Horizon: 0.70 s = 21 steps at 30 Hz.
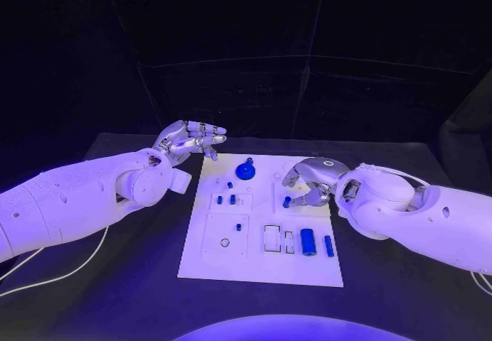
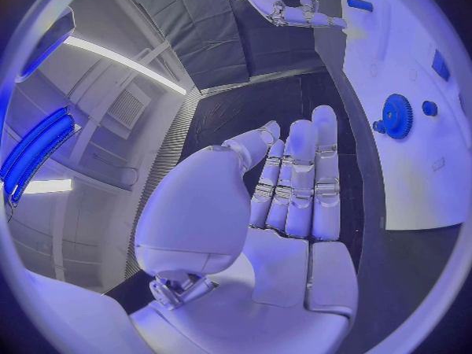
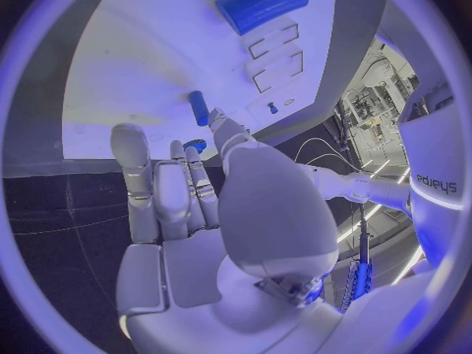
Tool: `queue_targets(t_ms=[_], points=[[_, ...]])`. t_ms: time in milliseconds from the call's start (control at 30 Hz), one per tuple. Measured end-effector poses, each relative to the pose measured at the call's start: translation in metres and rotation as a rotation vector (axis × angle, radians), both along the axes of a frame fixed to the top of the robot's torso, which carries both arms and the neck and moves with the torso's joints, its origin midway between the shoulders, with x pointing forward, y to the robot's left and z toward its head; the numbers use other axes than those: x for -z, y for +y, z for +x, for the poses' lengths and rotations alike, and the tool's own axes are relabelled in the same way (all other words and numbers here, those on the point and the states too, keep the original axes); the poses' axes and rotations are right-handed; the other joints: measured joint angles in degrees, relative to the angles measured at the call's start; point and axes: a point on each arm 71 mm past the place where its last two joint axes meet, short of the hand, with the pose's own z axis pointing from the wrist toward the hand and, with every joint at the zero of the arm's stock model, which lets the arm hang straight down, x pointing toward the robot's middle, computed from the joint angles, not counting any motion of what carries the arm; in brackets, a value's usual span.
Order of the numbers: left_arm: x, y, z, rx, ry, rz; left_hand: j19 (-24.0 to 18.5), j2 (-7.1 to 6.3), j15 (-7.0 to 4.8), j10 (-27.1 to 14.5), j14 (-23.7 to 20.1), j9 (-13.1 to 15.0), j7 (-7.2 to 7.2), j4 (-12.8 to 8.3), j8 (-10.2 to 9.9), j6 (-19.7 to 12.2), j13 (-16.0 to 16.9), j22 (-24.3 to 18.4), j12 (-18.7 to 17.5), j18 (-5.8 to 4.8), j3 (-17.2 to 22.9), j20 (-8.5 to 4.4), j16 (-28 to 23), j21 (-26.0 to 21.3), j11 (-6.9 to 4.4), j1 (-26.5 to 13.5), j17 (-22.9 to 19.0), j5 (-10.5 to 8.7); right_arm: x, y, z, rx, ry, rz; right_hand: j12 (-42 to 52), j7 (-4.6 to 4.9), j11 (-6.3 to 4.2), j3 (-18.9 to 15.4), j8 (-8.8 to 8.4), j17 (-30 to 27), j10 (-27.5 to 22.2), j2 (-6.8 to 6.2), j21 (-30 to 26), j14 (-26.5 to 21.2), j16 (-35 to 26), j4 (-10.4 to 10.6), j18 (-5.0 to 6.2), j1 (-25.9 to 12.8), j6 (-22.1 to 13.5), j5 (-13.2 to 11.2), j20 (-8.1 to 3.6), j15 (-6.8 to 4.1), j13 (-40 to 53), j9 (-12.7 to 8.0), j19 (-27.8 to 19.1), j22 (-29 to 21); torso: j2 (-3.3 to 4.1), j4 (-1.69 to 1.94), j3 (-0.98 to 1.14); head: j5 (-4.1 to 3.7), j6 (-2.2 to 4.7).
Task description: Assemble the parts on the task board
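Over the task board point(image 1: 205, 263), near its right edge and about halfway up, the right hand point(image 1: 310, 183) hovers low with its fingers curled downward toward a small blue peg point(image 1: 286, 202) standing in the board. In the right wrist view a short blue piece point(image 3: 199, 107) sits just beyond the fingertips and another blue bit shows between the fingers, but I cannot tell whether the hand actually pinches anything or only reaches for it. Its low, bent posture suggests it is reaching to grasp the small blue peg.

Off the board's far left corner, the left hand point(image 1: 190, 140) is raised above the table, fingers loosely together and holding nothing, likely parked clear of the work. The blue gear point(image 1: 245, 170) sits on the board's far middle. Toward the board's near right, a blue cylinder point(image 1: 308, 242) and a thinner blue rod point(image 1: 328, 246) lie flat, seemingly waiting to be assembled.
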Motion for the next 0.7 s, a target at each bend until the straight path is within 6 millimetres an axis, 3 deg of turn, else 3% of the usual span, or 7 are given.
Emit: queue_targets(t_ms=[267, 400, 700], points=[[0.0, -0.001, 0.0, 0.002, 0.001, 0.0, 0.0, 0.0, 0.0, 0.0, 0.0, 0.0, 0.0, 0.0, 0.2, 0.0, 0.0, -0.1, 0.0, 0.0, 0.0, 0.0, 0.0, 0.0, 0.0, 0.0, -0.1, 0.0, 0.005, 0.01, -0.001, -0.024, 0.047, -0.05, 2.0, 0.6, -0.4, -0.2, 0.27, -1.2, 3.1, 1.04, -0.2, 0.2, -0.6, -0.1, 0.0, 1.0, 1.4, 0.0, -0.4, -0.22, 0.0, 0.1, 0.4, -0.1, 0.0, 0.04, -0.01, -0.01, -0.09], [0.0, -0.001, 0.0, 0.003, 0.001, -0.001, 0.0, 0.0, 0.0, 0.0, 0.0, 0.0, 0.0, 0.0, 0.2, 0.0, -0.1, -0.1, 0.0, 0.0, 0.0, 0.0, 0.0, 0.0, 0.0, 0.0, -0.1, 0.0, 0.006, 0.015, -0.002, -0.037, 0.064, -0.066, 2.2, 0.45, -0.61, -0.2, 0.27, -1.6, 4.9, 1.96, -0.2, 0.0, -0.9, -0.1, -0.01, 2.0, 2.5, 0.0, -0.53, -0.44, -0.2, 0.1, 0.9, 0.0, 0.0, 0.05, -0.01, -0.01, -0.09], [0.001, -0.001, 0.0, 0.004, 0.002, -0.001, 0.0, 0.0, 0.0, 0.0, 0.0, 0.0, 0.0, 0.0, 0.2, 0.0, 0.0, -0.1, 0.0, 0.0, 0.0, 0.0, 0.0, 0.0, 0.0, 0.0, -0.1, 0.0, 0.01, 0.015, 0.001, -0.039, 0.085, -0.088, 1.7, 0.27, -1.13, 4.0, 0.91, -0.5, 9.3, 3.37, 0.5, 0.0, -0.5, -0.4, 0.0, 3.4, 6.0, -1.2, -1.13, -0.85, -0.3, 0.2, 1.9, 1.6, 0.0, 0.05, 0.03, -0.01, -0.23]])
